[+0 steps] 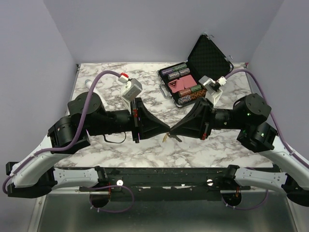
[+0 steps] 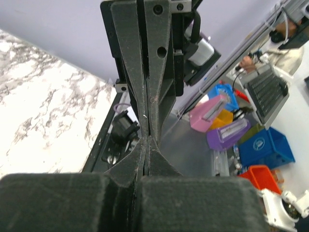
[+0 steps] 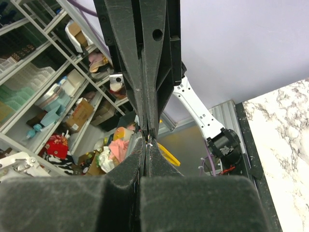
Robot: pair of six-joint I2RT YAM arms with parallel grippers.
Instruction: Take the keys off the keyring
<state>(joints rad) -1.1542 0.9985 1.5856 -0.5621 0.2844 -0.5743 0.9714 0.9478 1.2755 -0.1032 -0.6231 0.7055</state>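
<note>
My left gripper (image 1: pixel 166 129) and right gripper (image 1: pixel 172 129) meet tip to tip above the middle of the marble table (image 1: pixel 96 77). Both are shut. In the right wrist view a small silver glint, the keyring (image 3: pixel 151 143), shows pinched at my right gripper (image 3: pixel 148 145), against the left gripper's tips. The left wrist view shows my left gripper (image 2: pixel 146 141) shut against the right one, and what it holds is hidden. A tiny key with a yellow-orange head (image 1: pixel 165 137) hangs just below the meeting tips. A thin dark metal piece (image 1: pixel 177 139) juts out beside it.
An open black case (image 1: pixel 205 55) with poker chips and a red card box stands at the back right. A white cylindrical thing lies at the back left. A white block (image 1: pixel 212 89) by the case is the camera on my right wrist. The black frame rail (image 1: pixel 159 176) runs along the near edge.
</note>
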